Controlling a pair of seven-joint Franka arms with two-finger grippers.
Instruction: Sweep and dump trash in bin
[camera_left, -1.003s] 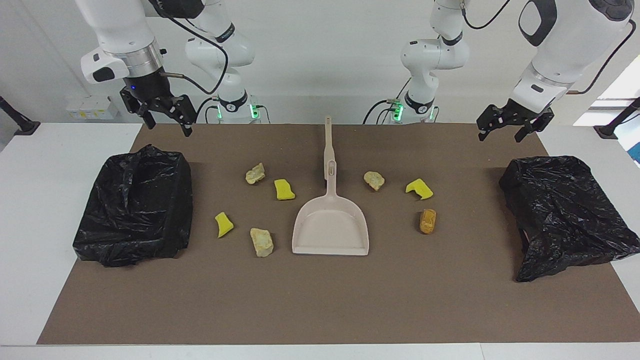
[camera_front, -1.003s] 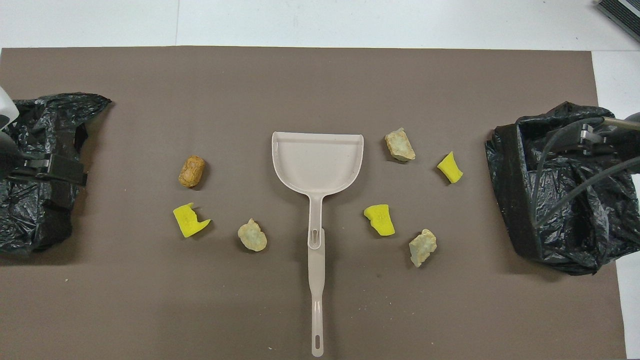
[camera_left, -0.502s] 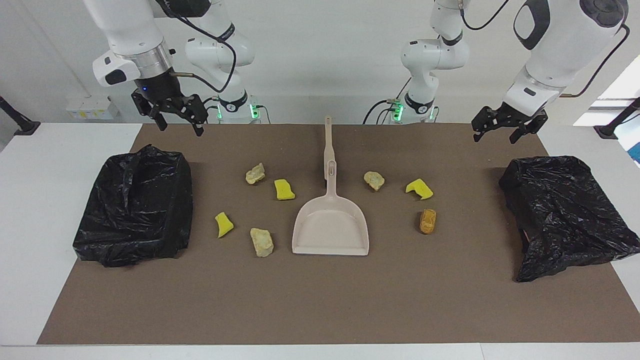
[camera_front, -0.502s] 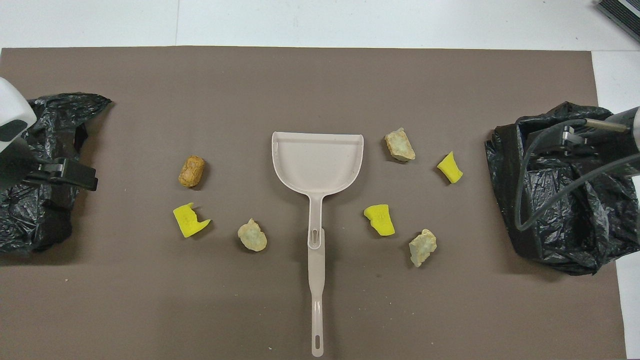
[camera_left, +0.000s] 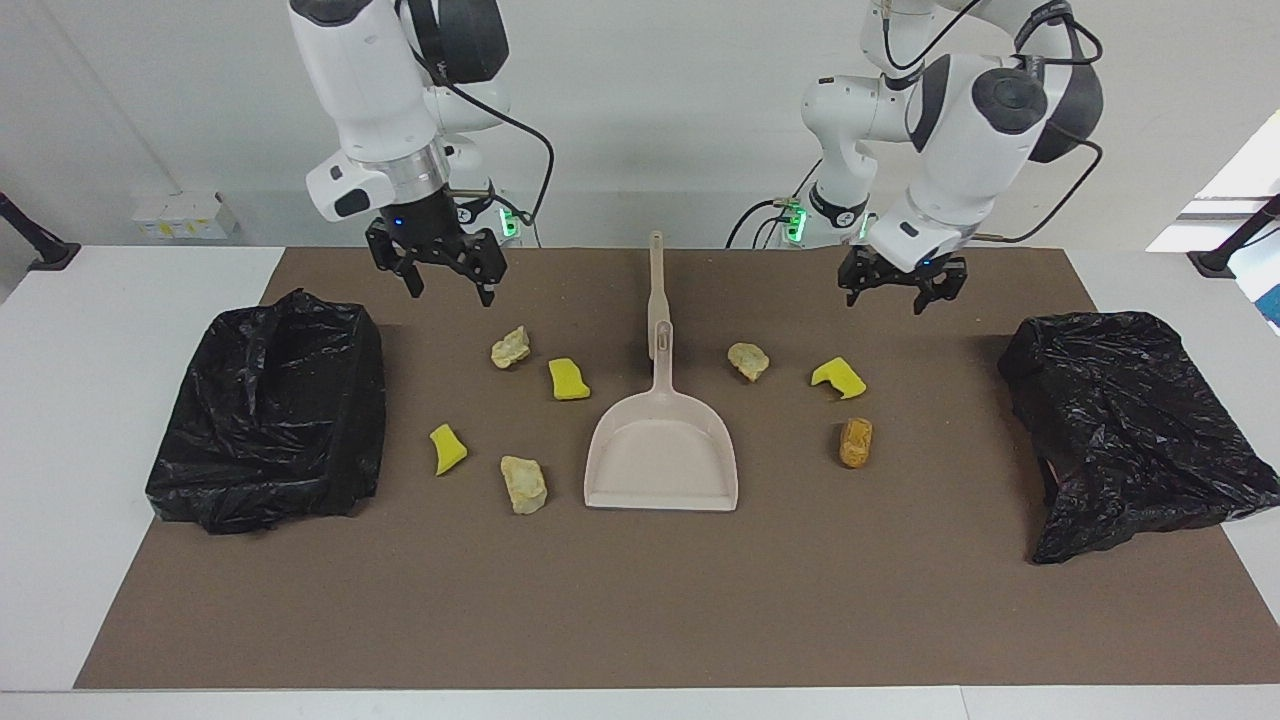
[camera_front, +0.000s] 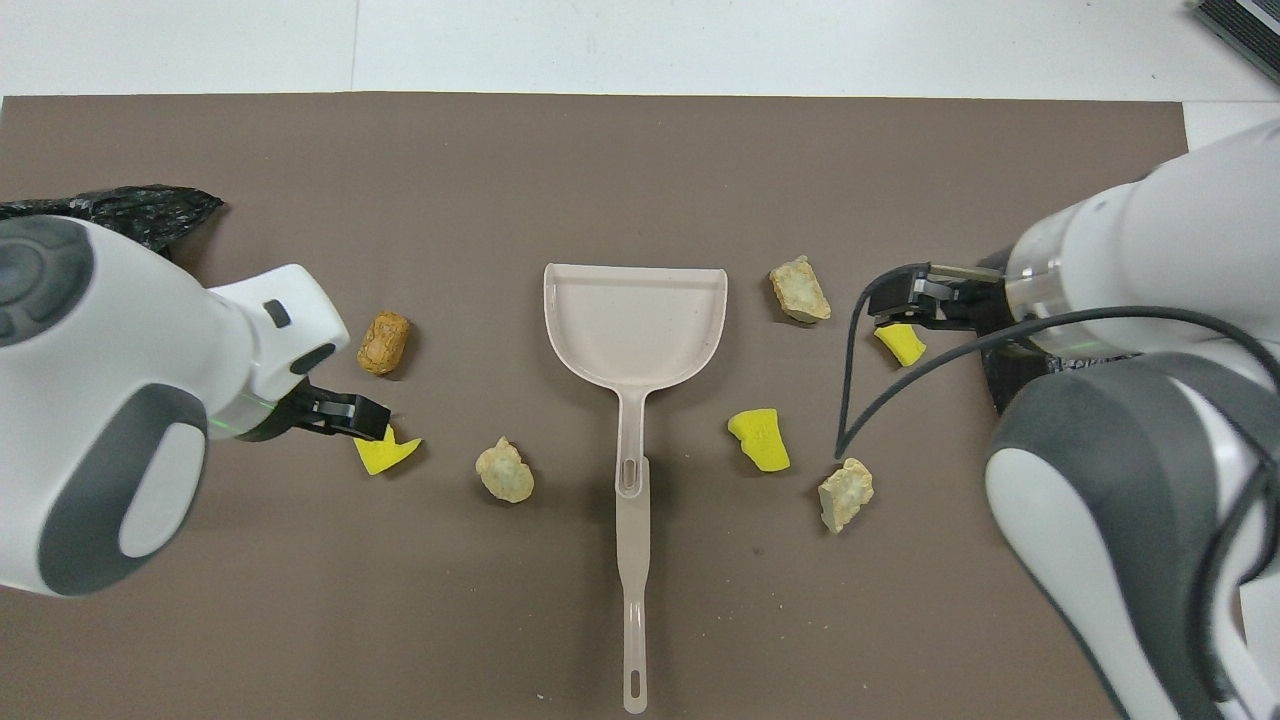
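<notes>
The trash is several small bits on the brown mat around a pinkish-beige dustpan (camera_left: 660, 455) (camera_front: 635, 320): yellow sponge chunks (camera_left: 568, 379) (camera_front: 760, 440), pale beige lumps (camera_left: 524, 484) (camera_front: 798, 290) and one orange-brown lump (camera_left: 855, 442) (camera_front: 383, 343). My right gripper (camera_left: 450, 292) (camera_front: 905, 300) hangs open and empty over the mat beside a beige lump (camera_left: 510, 347). My left gripper (camera_left: 885, 302) (camera_front: 345, 418) is open and empty too, raised over the mat by a yellow chunk (camera_left: 838, 377) (camera_front: 392, 457). A bin (camera_left: 270, 410) lined with a black bag stands at the right arm's end, another bin (camera_left: 1130, 430) at the left arm's end.
A slim beige handle (camera_left: 656, 275) (camera_front: 632, 620) lies in line with the dustpan's handle, toward the robots. The brown mat (camera_left: 640, 600) covers most of the white table. In the overhead view the arms hide most of both bins.
Both arms have swung inward from near the bins toward the middle of the mat. Both grippers stay open. Nothing on the mat has moved.
</notes>
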